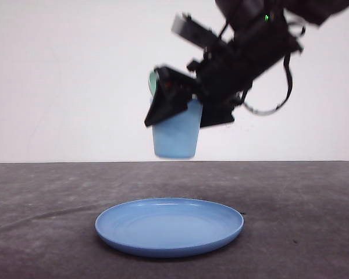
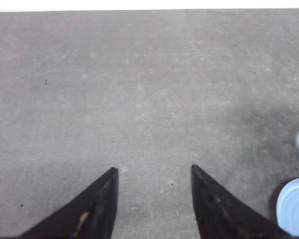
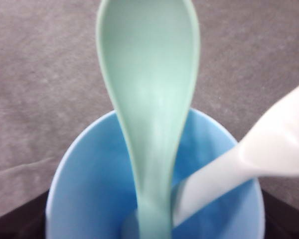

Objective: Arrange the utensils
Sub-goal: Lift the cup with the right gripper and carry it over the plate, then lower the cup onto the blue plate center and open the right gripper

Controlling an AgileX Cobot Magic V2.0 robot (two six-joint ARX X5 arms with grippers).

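My right gripper (image 1: 185, 114) hangs in the air, shut on the rim of a light blue cup (image 1: 174, 138), directly above the round blue plate (image 1: 169, 225). Both utensils stand inside the cup (image 3: 89, 189). The mint-green spoon (image 3: 149, 94) has its handle down and its oval bowl sticking up over the rim, and its tip peeks out behind the gripper as the spoon (image 1: 152, 82). The white fork (image 3: 269, 149) leans to the side, its tines out of frame. My left gripper (image 2: 153, 170) is open over bare grey table with nothing between its fingers.
The dark grey table (image 1: 302, 221) stretches wide on both sides of the plate, with a white wall behind. In the left wrist view a pale blue round shape (image 2: 295, 206) shows at the picture's edge beside one finger (image 2: 214, 209).
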